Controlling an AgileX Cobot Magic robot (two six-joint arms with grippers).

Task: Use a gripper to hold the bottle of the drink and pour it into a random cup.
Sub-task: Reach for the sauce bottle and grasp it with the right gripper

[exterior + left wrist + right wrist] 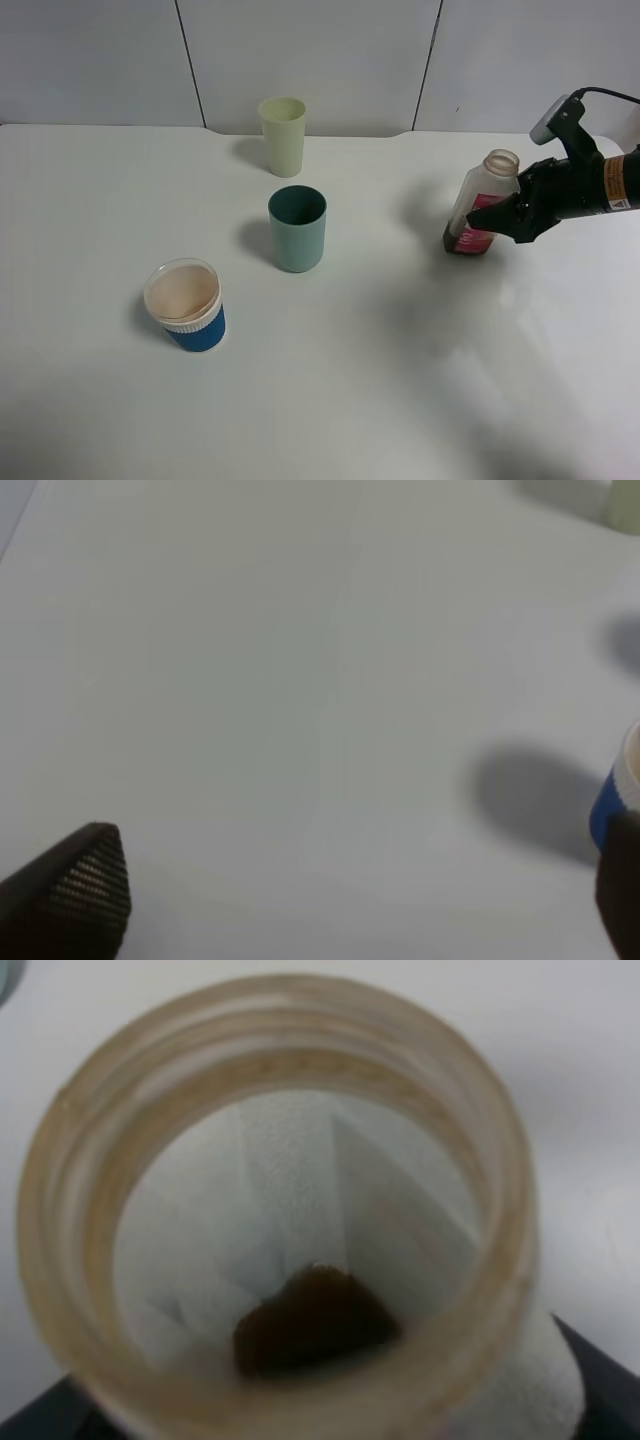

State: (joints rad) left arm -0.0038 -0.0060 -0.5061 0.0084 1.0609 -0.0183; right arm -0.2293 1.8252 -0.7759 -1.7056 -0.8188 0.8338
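The bottle of the drink (482, 203) is a small clear bottle with a pink label and an open neck. It leans slightly at the right of the white table, its base close to the surface. My right gripper (492, 218) reaches in from the right, its dark fingers (478, 214) closing around the bottle's middle. The right wrist view looks straight down the bottle's wide neck (270, 1015) at dark liquid (315, 1320) in the bottom. Three cups stand to the left: teal (297, 228), pale yellow-green (283, 135), and blue with a white rim (185, 305). My left gripper (345, 900) is open above bare table.
The white table (400, 380) spreads wide between the bottle and the cups. The blue cup's edge (612, 800) shows beside my left gripper's far finger. A grey panelled wall (320, 50) runs along the back.
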